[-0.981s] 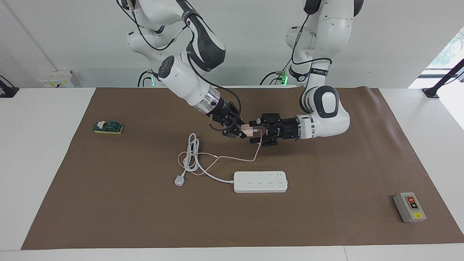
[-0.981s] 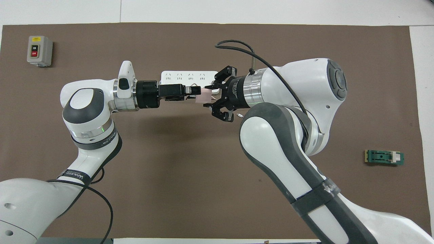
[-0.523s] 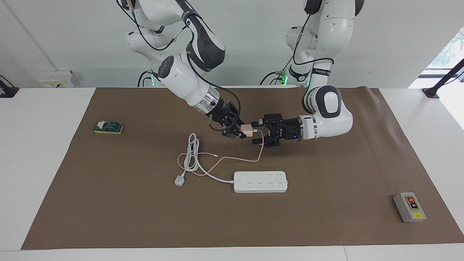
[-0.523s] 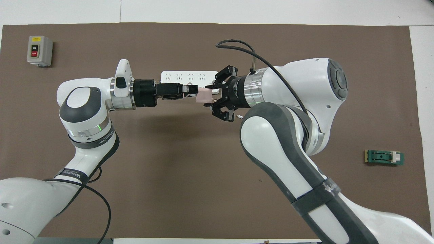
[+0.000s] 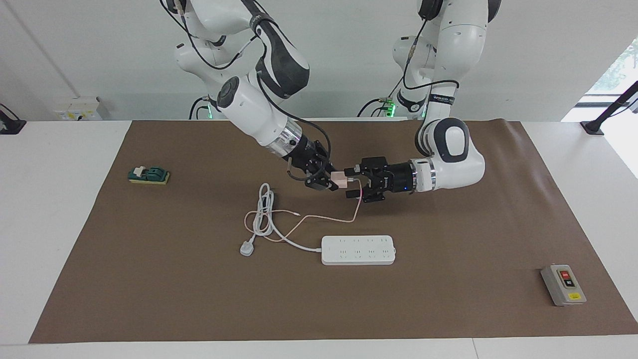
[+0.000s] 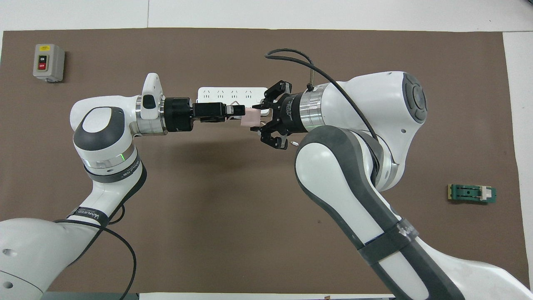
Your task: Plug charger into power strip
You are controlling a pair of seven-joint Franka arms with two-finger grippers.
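A grey switch box (image 5: pixel 563 285) with red and black buttons sits near the table corner at the left arm's end, farther from the robots than the power strip (image 5: pixel 358 250), and a small green block (image 5: pixel 148 175) lies toward the right arm's end; both are well apart from the action. The power strip lies flat on the brown mat (image 5: pixel 448 299), its long axis running along the table from one arm's end to the other, sockets up. Its thick white cord (image 5: pixel 286 241) leaves the end toward the right arm and loops back to a white plug (image 5: pixel 247 248) on the mat. Nothing covers the sockets. The charger (image 5: pixel 340 178) is up in the air over the mat, nearer to the robots than the strip. The right gripper (image 5: pixel 329 180) is clamped on the pink cube. The left gripper (image 5: pixel 357 182) meets it from the other end with its fingers spread around the cube's tip. Which way the prongs point cannot be told. The thin pink cable (image 5: pixel 319 217) hangs from the cube down to the mat and trails toward the white cord's coil.
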